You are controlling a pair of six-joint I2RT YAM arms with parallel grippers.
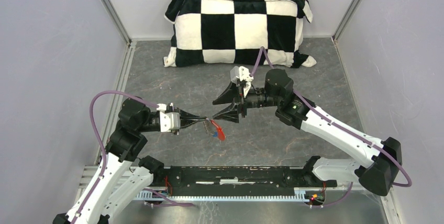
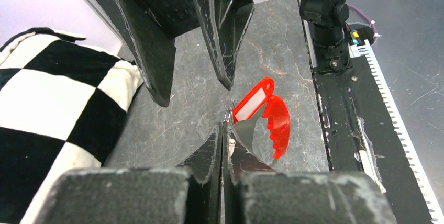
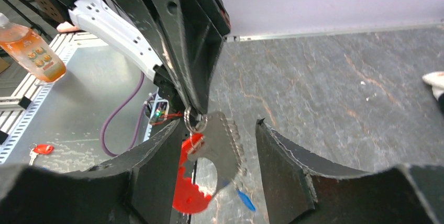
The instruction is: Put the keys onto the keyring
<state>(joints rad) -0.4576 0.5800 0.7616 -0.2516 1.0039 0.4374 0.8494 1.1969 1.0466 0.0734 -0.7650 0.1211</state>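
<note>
The left gripper (image 2: pixel 222 132) was pinched shut on the keyring (image 3: pixel 193 122) and held it up over the middle of the bench (image 1: pixel 157 72), toward the near edge. This seemed meant to let the ring hang free and steady for the other arm. A silver key (image 3: pixel 220 148), a red-and-white tag (image 2: pixel 255 97) and a blue tag (image 3: pixel 245 201) dangled from the ring. The right gripper (image 1: pixel 215 110) faced it with jaws apart, close to the silver key without clamping it, probably placed to grip or turn it. What looked like another key (image 3: pixel 39 150), red-headed, lay on the metal plate (image 3: pixel 94 77) off the bench, not yet threaded on.
</note>
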